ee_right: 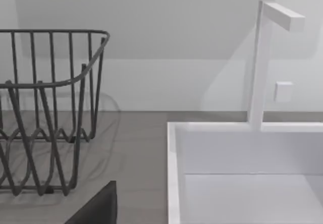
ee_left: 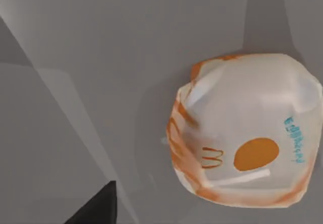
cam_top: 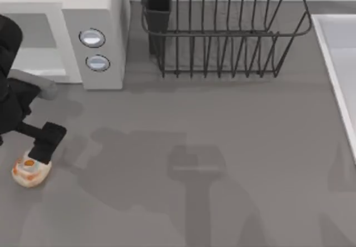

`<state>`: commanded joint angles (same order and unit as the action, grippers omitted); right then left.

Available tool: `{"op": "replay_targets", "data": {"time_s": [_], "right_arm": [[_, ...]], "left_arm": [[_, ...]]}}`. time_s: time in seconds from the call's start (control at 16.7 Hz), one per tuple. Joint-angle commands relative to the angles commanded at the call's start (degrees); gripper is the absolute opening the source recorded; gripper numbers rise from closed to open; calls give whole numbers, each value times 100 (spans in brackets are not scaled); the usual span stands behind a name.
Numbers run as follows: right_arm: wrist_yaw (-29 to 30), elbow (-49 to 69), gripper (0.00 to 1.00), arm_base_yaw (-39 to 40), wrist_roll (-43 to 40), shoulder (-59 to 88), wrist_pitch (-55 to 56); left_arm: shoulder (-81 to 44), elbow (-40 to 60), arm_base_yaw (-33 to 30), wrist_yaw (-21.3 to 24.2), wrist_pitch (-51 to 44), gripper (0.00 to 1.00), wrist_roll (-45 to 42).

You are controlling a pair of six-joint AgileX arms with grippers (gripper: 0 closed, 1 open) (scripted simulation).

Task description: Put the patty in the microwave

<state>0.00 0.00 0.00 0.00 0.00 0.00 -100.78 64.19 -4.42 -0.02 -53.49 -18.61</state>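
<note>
The patty (cam_top: pixel 31 171) is seen at the lower left of the top view, resting on the table (cam_top: pixel 222 147) near its left edge. The left gripper (cam_top: pixel 43 147) is placed directly over the patty's upper-right edge, overlapping it from above; contact cannot be confirmed. Whether its fingers are wide or narrow cannot be told. In the left wrist view the patty (ee_left: pixel 247 133) is seen close below, off to one side of centre, so a small shift toward the lower left of the top view is judged needed. The patty is round, so no long axis matters. The microwave (cam_top: pixel 100 24) is at the upper left, cavity open, straight up the frame from the patty. The left arm is far nearer; the right arm is parked by the sink (ee_right: pixel 242 173) and dish rack (ee_right: pixel 45 108).
</note>
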Motion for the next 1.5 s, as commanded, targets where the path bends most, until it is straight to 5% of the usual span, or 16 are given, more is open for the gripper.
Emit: {"op": "replay_targets", "data": {"time_s": [0.48, 0.78, 1.5], "right_arm": [[0, 0, 100, 0, 0, 0, 0], [0, 0, 100, 0, 0, 0, 0], [0, 0, 100, 0, 0, 0, 0]], "left_arm": [[-754, -746, 1, 3, 1513, 100, -11], [-820, -794, 1, 4, 1616, 100, -13], [-820, -794, 1, 4, 1616, 10, -13]]}}
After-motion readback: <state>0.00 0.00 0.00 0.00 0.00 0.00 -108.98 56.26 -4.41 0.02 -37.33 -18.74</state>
